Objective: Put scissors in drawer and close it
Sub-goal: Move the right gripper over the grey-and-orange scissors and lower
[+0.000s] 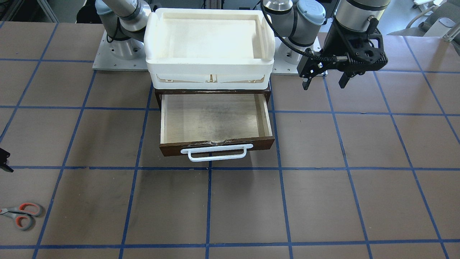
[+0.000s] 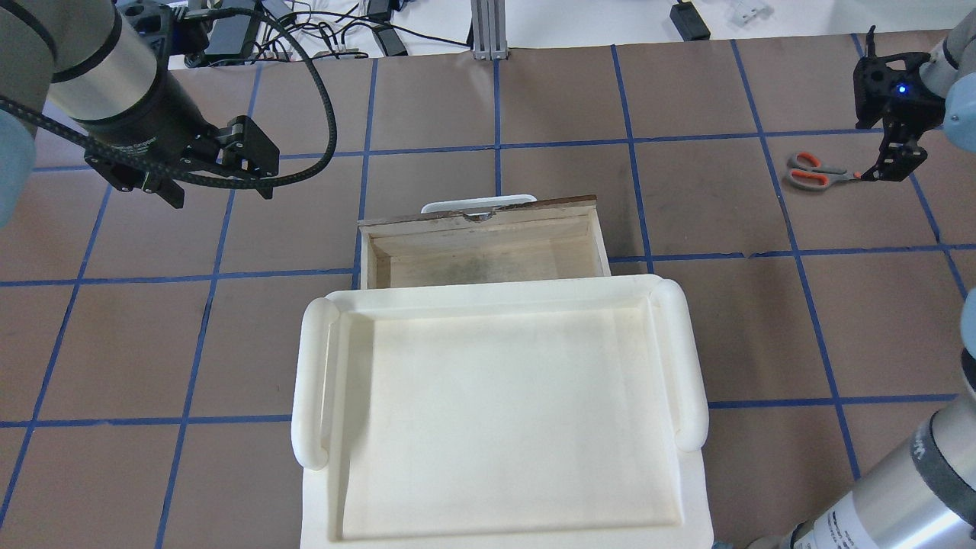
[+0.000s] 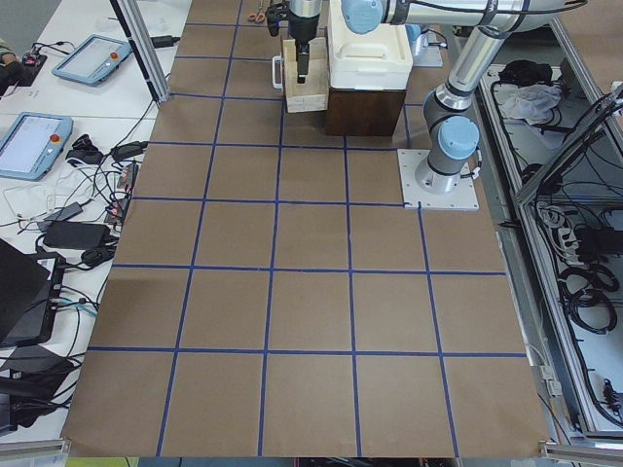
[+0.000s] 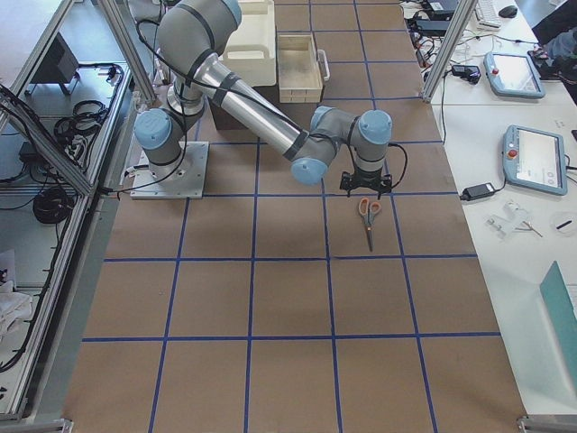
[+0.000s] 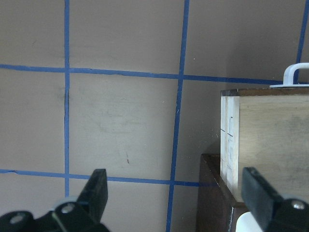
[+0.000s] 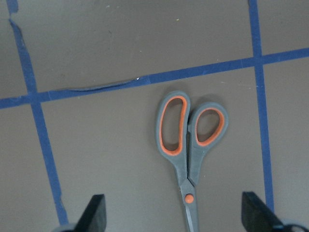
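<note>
Grey-orange scissors (image 1: 21, 215) flat on table (image 1: 323, 201), front view's left edge, well apart from open, empty drawer (image 1: 215, 118); nothing done, needs pick, drop-in, push shut. Spread and empty: left gripper (image 1: 325, 84). Overhead: right gripper (image 2: 892, 171) above blade end. Right wrist: fingers (image 6: 96, 212) spread wide either side of blades, holding nothing, no contact seen.

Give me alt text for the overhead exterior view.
An empty wooden drawer stands pulled open from beneath a white tray at the centre of a brown, blue-gridded table. Grey-and-orange scissors lie on the table far to the right, the open right gripper at their blade end; the open left gripper hovers left of the drawer.
</note>
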Controlling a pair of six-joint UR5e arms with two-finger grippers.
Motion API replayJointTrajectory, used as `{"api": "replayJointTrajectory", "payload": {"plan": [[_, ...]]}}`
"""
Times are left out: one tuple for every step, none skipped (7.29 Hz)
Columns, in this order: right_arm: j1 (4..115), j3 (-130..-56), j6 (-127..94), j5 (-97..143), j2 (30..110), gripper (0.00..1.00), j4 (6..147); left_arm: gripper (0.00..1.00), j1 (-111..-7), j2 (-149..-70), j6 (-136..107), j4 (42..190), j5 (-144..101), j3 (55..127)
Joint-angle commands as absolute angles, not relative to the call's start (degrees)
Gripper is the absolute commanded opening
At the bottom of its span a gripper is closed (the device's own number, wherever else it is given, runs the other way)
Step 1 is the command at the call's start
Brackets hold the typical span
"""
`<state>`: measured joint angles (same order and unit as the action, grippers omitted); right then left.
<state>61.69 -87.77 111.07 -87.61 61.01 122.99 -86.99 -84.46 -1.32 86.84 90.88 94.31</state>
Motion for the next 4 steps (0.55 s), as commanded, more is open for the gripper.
{"api": "replayJointTrajectory", "payload": {"plan": [[61.52, -85.96, 117.76, -87.80, 57.23, 0.99, 123.57, 1.00, -86.92, -84.46, -1.32, 86.84, 90.79, 94.31], [61.52, -85.87, 119.43, -87.89, 56.69, 0.99, 123.84, 1.00, -87.01, -84.46, -1.32, 86.84, 90.79, 94.31], [61.52, -85.78, 120.66, -87.98, 55.82, 0.99, 124.53, 1.00, -87.01, -84.46, -1.32, 86.84, 90.79, 94.31], [61.44, -85.69, 121.63, -87.98, 55.20, 0.99, 125.93, 1.00, -87.01, -84.46, -1.32, 86.84, 90.79, 94.31]]}}
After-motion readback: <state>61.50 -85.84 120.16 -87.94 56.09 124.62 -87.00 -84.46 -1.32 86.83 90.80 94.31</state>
